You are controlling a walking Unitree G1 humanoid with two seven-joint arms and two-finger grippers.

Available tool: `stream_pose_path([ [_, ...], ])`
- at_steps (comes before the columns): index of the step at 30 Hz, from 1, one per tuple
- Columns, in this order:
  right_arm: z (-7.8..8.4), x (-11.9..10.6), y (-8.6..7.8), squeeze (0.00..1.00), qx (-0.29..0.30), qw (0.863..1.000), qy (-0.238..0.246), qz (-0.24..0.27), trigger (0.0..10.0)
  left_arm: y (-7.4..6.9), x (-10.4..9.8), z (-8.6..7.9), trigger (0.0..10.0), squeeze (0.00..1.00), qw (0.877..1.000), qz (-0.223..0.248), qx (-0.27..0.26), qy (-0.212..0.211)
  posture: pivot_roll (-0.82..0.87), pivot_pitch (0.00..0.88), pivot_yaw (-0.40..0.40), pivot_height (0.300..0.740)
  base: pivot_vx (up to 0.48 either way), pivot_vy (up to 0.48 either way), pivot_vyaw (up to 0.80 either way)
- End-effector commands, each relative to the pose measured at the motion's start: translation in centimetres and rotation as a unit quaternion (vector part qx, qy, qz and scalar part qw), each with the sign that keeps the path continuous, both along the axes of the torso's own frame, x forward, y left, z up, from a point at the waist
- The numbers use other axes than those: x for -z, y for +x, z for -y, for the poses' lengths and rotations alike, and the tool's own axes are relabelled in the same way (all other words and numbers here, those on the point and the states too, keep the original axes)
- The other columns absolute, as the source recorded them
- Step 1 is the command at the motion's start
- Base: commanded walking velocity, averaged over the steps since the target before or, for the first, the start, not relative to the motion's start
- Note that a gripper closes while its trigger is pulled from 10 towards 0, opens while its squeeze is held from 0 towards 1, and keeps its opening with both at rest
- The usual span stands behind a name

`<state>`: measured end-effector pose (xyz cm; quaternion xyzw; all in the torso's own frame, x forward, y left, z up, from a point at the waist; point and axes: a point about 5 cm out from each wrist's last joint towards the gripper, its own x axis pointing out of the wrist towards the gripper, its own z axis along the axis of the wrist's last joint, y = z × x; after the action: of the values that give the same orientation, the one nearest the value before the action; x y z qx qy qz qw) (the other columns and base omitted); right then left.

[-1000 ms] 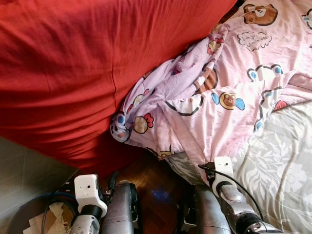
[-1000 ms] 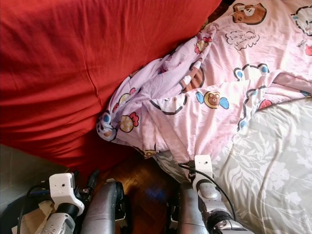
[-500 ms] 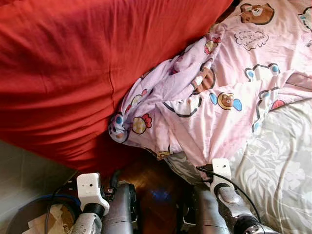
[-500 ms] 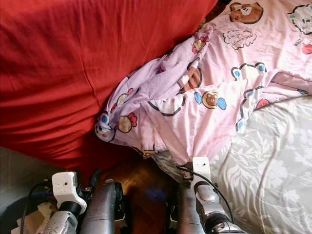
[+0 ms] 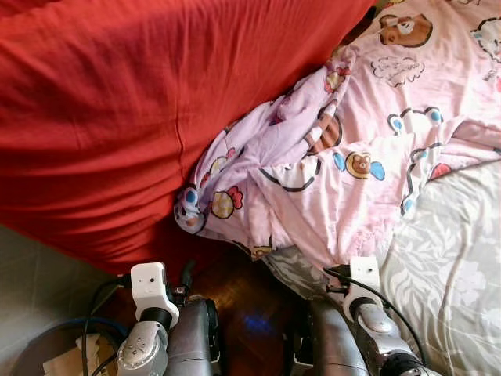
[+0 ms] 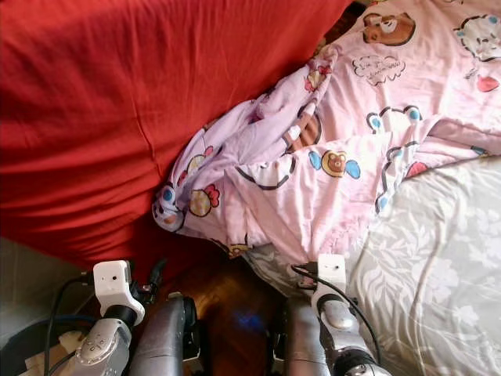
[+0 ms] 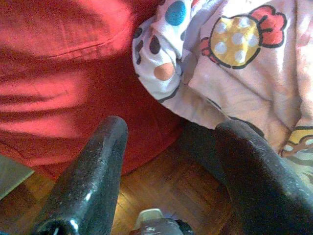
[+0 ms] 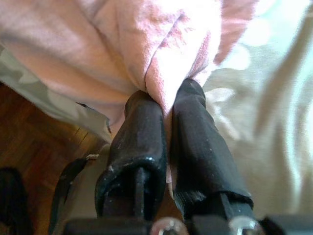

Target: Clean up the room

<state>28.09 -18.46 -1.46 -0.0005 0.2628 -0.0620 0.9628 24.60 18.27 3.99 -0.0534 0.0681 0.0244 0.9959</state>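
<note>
A pink cartoon-print blanket (image 5: pixel 337 164) lies rumpled across the bed, and its lower corner hangs beside a big red cover (image 5: pixel 117 117). In the right wrist view my right gripper (image 8: pixel 166 100) is shut on a pinched fold of the pink blanket (image 8: pixel 161 44) at the bed's edge. My right arm (image 5: pixel 362 276) sits just below the blanket's hem. My left gripper (image 7: pixel 171 127) is open and holds nothing. It hovers over the wood floor (image 7: pixel 161 186), facing the blanket's hanging corner (image 7: pixel 195 58). My left arm (image 5: pixel 149 286) is low at the left.
A grey floral sheet (image 5: pixel 454 266) covers the mattress on the right. Dark wood floor (image 5: pixel 243 290) shows between the red cover and the bed. A dark bin (image 5: pixel 70 362) with paper and cables stands at the lower left.
My left arm has moved a little toward the red cover. The right gripper keeps its hold on the blanket. The camera has shifted slightly.
</note>
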Motion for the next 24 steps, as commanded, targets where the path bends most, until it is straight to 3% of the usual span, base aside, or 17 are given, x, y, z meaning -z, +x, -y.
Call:
stream_pose_path([
  [1,0.4,0.6,-0.8,0.00,0.015,1.000,0.006,-0.006,0.0,-0.8,1.2,-0.6,10.0,0.00,1.000,-0.023,-0.012,0.000,0.02,0.200,0.003,0.636,0.000,0.000,0.00],
  [2,0.8,0.6,-0.9,0.00,0.021,1.000,0.011,0.000,0.0,-0.8,1.5,-1.0,10.0,0.00,0.999,-0.027,-0.021,0.001,0.01,0.192,0.004,0.636,0.000,0.000,0.00],
  [3,0.8,0.3,-0.9,0.00,0.020,0.999,0.027,0.021,6.4,-0.9,1.9,-1.2,10.0,0.00,0.999,-0.032,-0.027,-0.001,0.01,0.180,0.002,0.636,0.000,0.000,0.00],
  [4,0.7,0.2,-0.9,0.00,0.013,0.999,0.030,0.032,10.0,-1.0,2.2,-1.3,10.0,0.00,0.999,-0.037,-0.028,0.000,0.01,0.175,0.002,0.636,0.000,0.000,0.00],
  [14,0.1,0.0,-1.5,0.00,-0.021,0.995,0.057,0.078,10.0,-1.3,3.4,-1.4,10.0,0.00,0.998,-0.055,-0.037,-0.006,-0.01,0.158,-0.007,0.646,0.000,0.000,0.00],
  [24,-0.7,0.4,-2.0,0.00,-0.057,0.995,0.047,0.064,10.0,-1.6,5.1,-1.3,10.0,0.00,0.995,-0.088,-0.039,-0.020,-0.01,0.141,-0.019,0.718,0.000,0.000,0.00],
])
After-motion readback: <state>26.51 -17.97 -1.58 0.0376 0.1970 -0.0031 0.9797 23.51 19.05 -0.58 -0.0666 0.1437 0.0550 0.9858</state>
